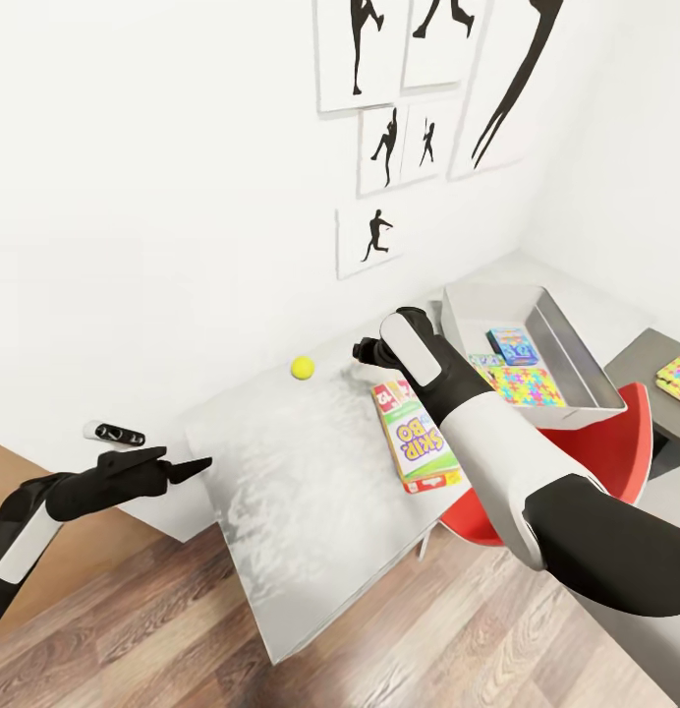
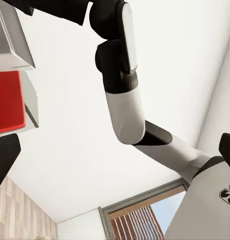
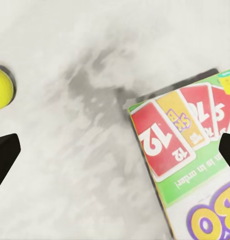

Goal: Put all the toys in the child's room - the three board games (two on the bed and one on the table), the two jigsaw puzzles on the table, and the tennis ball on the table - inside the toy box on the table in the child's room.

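At the far left of the head view the left gripper (image 1: 188, 466) hangs off the table's edge over the wood floor, its fingers spread wide open and grasping nothing, parked out of the way. Next along, the tennis ball (image 1: 302, 368) sits alone on the table (image 1: 281, 511) near the wall. The right gripper (image 1: 365, 351) hovers above the table between the ball and the Skip-Bo board game (image 1: 416, 438), which lies flat beside it; its fingers are spread and empty in the right wrist view, likely lining up for one of those two. Farther right, the toy box (image 1: 576, 369) already holds a jigsaw puzzle (image 1: 525, 385) and a small blue box. Another puzzle (image 1: 677, 380) waits on the dark cabinet.
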### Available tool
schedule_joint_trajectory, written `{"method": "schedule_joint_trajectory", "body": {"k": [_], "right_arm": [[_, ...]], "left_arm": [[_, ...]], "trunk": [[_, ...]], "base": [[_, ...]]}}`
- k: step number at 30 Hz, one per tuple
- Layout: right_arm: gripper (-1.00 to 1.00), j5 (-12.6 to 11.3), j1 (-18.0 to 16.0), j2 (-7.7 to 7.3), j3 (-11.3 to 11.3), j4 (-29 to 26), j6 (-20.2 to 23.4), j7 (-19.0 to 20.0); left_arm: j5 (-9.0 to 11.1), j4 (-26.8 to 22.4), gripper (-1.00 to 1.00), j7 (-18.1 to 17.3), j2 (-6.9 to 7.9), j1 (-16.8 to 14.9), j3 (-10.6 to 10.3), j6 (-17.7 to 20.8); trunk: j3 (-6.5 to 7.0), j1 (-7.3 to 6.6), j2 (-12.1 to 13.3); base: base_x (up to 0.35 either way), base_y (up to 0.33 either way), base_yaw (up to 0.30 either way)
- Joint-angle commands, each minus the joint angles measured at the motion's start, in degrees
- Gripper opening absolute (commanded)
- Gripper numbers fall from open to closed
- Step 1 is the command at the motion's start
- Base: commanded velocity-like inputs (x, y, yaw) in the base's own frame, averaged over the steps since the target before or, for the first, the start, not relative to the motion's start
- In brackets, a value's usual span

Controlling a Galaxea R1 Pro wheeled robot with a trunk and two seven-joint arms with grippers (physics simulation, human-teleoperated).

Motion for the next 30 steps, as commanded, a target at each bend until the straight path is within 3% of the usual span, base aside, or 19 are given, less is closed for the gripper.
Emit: {"method": "schedule_joint_trajectory", "body": {"k": [1, 8, 14, 22, 25, 30], "right_arm": [[1.00, -0.47, -0.07, 0.00, 0.10, 0.01, 0.06, -0.55], [1.00, -0.38, -0.07, 0.00, 0.09, 0.24, 0.06, -0.55], [1.00, -0.36, -0.07, 0.00, 0.09, 0.66, 0.06, -0.58], [1.00, -0.41, -0.07, 0.00, 0.09, 0.84, 0.06, -0.62], [1.00, -0.43, -0.07, 0.00, 0.09, 0.85, 0.06, -0.63], [1.00, -0.37, -0.07, 0.00, 0.09, 0.88, 0.06, -0.91]], "left_arm": [[0.14, -0.81, 1.00, -0.40, 0.23, 0.20, -0.13, 0.69], [0.71, -7.23, 1.00, -0.83, 0.83, 3.84, -0.04, 1.34], [1.26, -17.39, 1.00, -1.01, 1.58, 9.16, -0.14, 1.66], [1.42, -20.44, 1.00, -1.01, 1.19, 10.69, -1.34, 1.73], [1.44, -20.72, 1.00, -1.01, 0.60, 10.46, -2.22, 1.73], [1.41, -20.84, 1.00, -1.01, -2.26, 9.61, -2.95, 1.73]], "trunk": [[-0.10, 0.03, -0.10], [-0.10, 0.03, -0.10], [-0.10, 0.03, -0.10], [-0.10, 0.03, -0.10], [-0.10, 0.03, -0.10], [-0.10, 0.03, -0.10]], "base": [[0.005, -0.002, 0.000], [0.002, -0.001, 0.000], [0.000, 0.000, 0.000], [0.000, 0.000, 0.000], [0.000, 0.000, 0.000], [0.000, 0.000, 0.000]]}}
